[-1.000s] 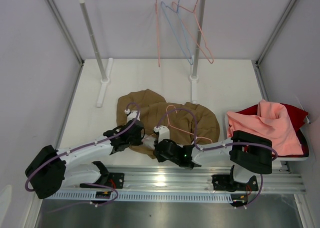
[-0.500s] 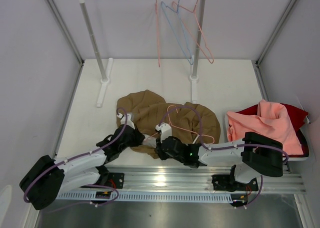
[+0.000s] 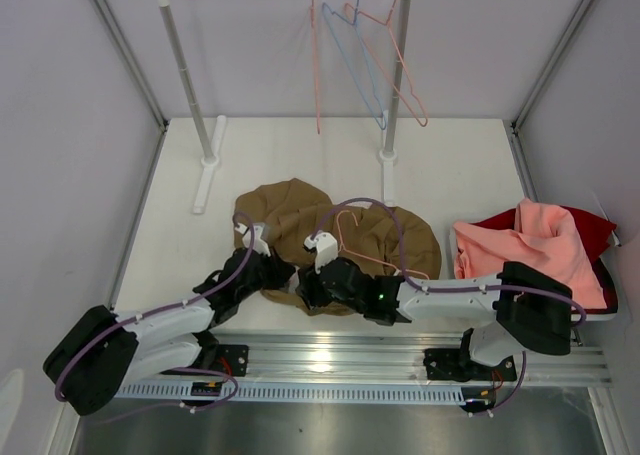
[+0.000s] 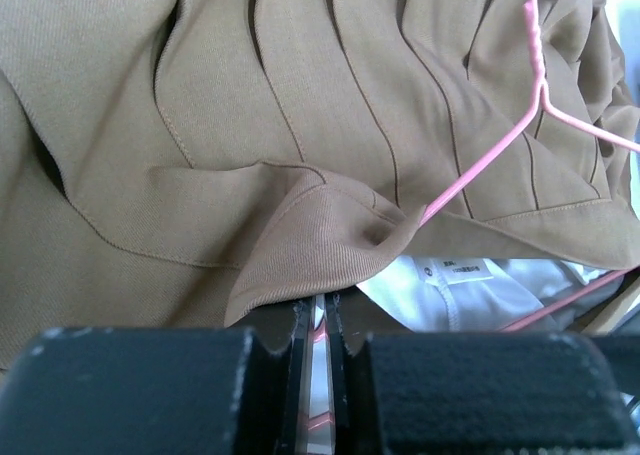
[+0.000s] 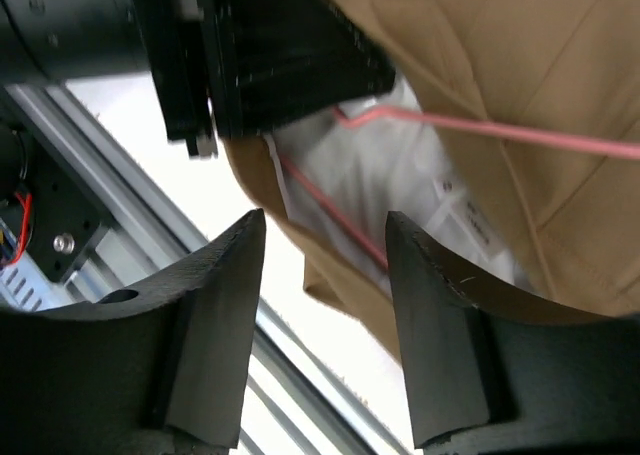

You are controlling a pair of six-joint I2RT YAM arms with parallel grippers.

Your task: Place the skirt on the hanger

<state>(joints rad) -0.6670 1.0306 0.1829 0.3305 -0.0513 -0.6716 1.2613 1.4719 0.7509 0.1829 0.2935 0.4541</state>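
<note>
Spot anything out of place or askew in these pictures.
The tan-brown pleated cloth skirt lies crumpled on the white table, pale lining exposed; the thin salmon-pink wire hanger lies askew on it, one arm tucked under a fold.

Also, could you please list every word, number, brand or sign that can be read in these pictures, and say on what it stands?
No text can be read in any view.
Small white label on the pale lining of the skirt, left wrist view: some dark print, too small and blurred to read.
Nothing else in the three views shows visible lettering.
</note>
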